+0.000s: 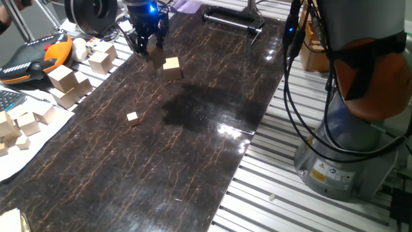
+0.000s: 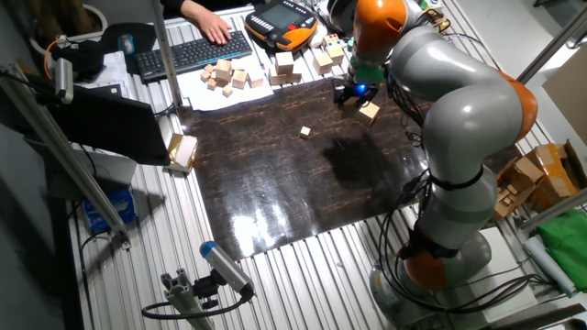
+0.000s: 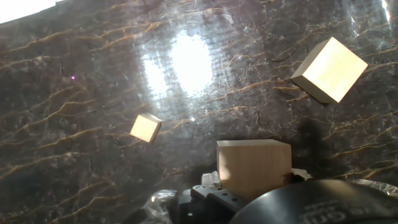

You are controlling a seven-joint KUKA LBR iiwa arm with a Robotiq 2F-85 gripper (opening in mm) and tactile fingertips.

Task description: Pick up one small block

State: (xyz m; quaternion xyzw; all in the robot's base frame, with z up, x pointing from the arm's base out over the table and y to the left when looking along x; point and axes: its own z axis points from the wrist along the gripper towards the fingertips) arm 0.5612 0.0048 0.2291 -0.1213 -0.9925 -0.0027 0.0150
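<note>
My gripper (image 1: 149,48) is shut on the small block (image 1: 156,57), a plain tan wooden cube, and holds it above the dark marble mat near its far left edge. In the hand view the small block (image 3: 253,167) sits between the fingers at the bottom centre. A slightly larger tan cube (image 1: 172,67) lies on the mat just right of the gripper and also shows in the hand view (image 3: 328,68). A tiny tan cube (image 1: 133,117) lies further toward the front and appears in the hand view (image 3: 145,127). In the other fixed view the gripper (image 2: 352,94) hangs beside the larger cube (image 2: 369,112).
Several spare wooden blocks (image 1: 64,80) lie on white paper left of the mat (image 1: 193,148). An orange teach pendant (image 1: 38,55) and a keyboard (image 2: 193,53) are beyond them. The robot base (image 1: 347,148) stands at the right. A black bar (image 1: 232,19) lies at the mat's far end.
</note>
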